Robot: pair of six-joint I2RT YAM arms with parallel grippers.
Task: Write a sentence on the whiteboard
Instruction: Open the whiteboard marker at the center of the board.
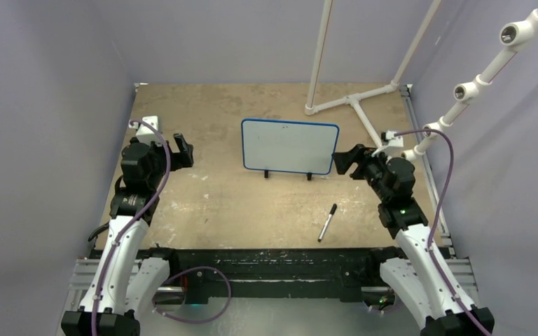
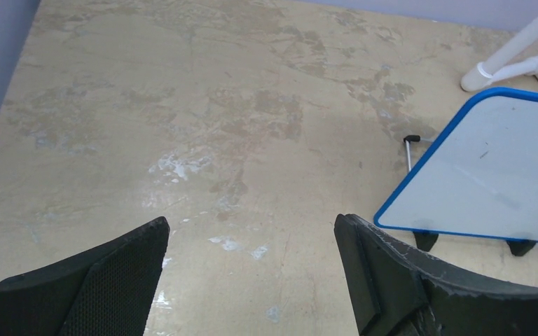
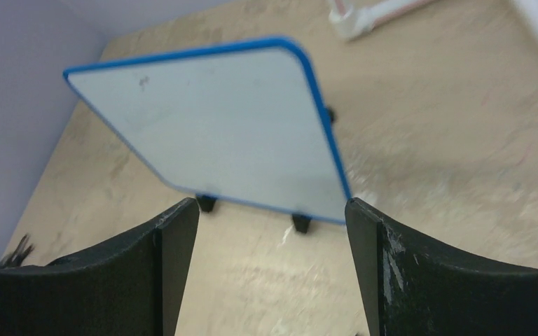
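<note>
The whiteboard (image 1: pixel 289 145) stands upright on two small black feet in the middle of the table, white with a thin blue rim. Its face (image 3: pixel 217 119) is blank apart from a tiny dark speck; no sentence shows on it. A black marker (image 1: pixel 327 222) lies flat on the table in front of the board, nearer the right arm. My left gripper (image 1: pixel 182 150) hovers open to the board's left, with only bare table between its fingers (image 2: pixel 252 220). My right gripper (image 1: pixel 347 161) is open just off the board's right edge, facing it (image 3: pixel 272 204). The board's corner (image 2: pixel 490 168) shows in the left wrist view.
A white pipe frame (image 1: pixel 354 101) is fixed on the table behind and to the right of the board, with more jointed pipe (image 1: pixel 476 84) rising at the right. Grey walls close in the left, back and right sides. The arm bases sit on a black rail (image 1: pixel 273 266) at the near edge.
</note>
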